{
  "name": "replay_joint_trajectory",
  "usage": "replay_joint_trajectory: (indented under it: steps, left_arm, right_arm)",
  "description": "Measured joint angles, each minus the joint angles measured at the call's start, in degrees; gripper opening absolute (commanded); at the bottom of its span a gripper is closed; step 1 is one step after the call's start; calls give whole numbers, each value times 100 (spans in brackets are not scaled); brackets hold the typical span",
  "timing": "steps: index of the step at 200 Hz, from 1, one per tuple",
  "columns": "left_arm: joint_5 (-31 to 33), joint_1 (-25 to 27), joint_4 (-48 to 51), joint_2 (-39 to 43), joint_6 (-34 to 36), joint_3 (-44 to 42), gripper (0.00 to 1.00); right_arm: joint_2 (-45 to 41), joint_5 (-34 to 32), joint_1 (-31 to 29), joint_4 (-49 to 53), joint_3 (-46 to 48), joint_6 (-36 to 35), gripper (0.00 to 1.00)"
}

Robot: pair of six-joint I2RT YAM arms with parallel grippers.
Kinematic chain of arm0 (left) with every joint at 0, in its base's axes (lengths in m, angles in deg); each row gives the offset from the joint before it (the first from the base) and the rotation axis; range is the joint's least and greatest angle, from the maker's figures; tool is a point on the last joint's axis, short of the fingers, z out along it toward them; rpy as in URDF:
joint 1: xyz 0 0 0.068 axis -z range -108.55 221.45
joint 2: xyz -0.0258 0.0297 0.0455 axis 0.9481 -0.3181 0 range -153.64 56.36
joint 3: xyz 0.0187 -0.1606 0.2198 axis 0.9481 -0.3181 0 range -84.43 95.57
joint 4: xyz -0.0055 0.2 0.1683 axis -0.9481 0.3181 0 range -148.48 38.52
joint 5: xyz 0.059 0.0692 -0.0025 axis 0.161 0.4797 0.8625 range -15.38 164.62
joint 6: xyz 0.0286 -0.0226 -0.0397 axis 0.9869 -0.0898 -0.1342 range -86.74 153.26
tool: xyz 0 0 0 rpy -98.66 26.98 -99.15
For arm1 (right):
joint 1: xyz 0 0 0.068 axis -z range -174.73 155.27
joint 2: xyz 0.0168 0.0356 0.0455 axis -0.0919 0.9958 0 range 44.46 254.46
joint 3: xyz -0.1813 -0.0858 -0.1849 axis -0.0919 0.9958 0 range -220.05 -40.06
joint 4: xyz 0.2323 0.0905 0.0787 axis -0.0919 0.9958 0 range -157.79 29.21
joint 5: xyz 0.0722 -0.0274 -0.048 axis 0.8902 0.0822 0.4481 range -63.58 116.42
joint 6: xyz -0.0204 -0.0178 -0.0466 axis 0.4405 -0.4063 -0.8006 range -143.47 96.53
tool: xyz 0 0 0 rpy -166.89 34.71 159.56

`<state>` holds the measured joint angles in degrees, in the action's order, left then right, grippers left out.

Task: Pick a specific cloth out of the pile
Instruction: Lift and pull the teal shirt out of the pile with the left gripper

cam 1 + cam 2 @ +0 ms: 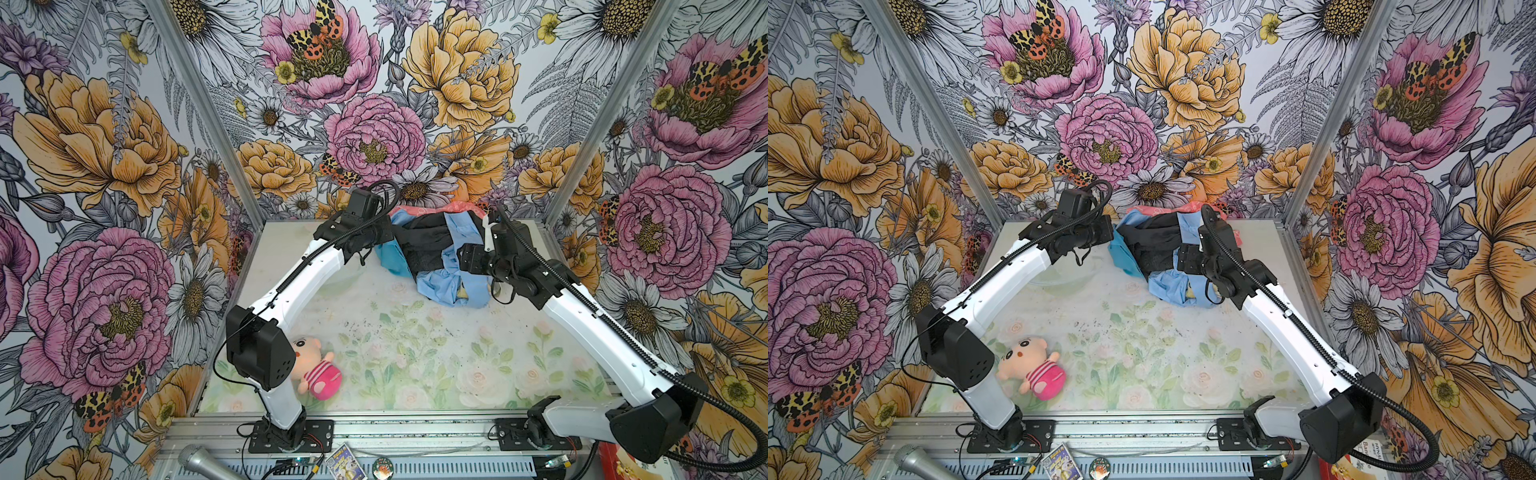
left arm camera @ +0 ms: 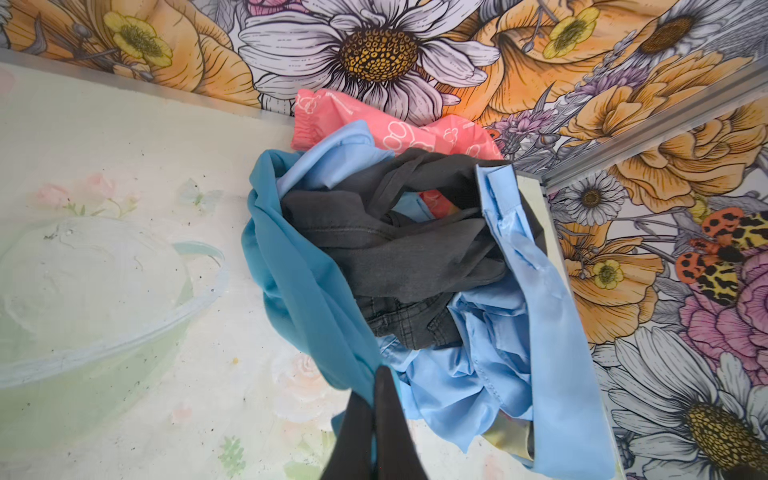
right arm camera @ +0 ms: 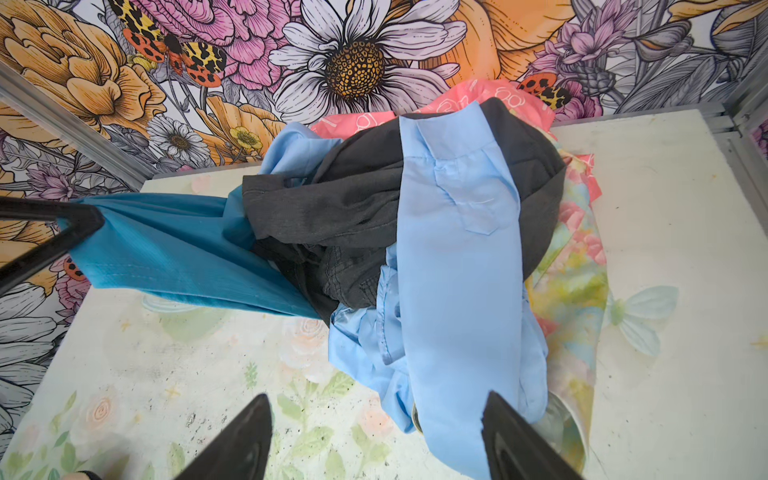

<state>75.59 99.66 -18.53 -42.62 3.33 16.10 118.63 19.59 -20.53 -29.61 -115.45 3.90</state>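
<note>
Our left pincer (image 2: pixel 380 374) is clenched on an edge of the teal cloth (image 2: pixel 299 291), which stretches out from the left side of the pile (image 2: pixel 415 257) at the back of the tabletop (image 3: pixel 166 374). The cloth's far end is tucked under the black garment (image 3: pixel 332 208). Pulling may drag that and the pale blue garment (image 3: pixel 457 249) along, or the smooth fabric may slip free. Our right pincer (image 3: pixel 378 397) hovers released, so nothing pins the heap.

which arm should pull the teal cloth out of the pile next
Left. The left gripper is shut on the teal cloth, which runs taut from under the black garment. The right gripper is open by the pile, probably better used holding the rest down.
</note>
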Motion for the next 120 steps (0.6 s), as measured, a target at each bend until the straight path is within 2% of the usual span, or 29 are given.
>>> replay_joint_trajectory:
  steps: [44,120]
  left_arm:
    - [-127,-39,129,11,-20,487,0]
    - [-350,-151,232,223,-81,1554,0]
  right_arm:
    - [-2,179,0,-219,0,-122,81]
    - [-162,754,-175,-1167,271,-527,82]
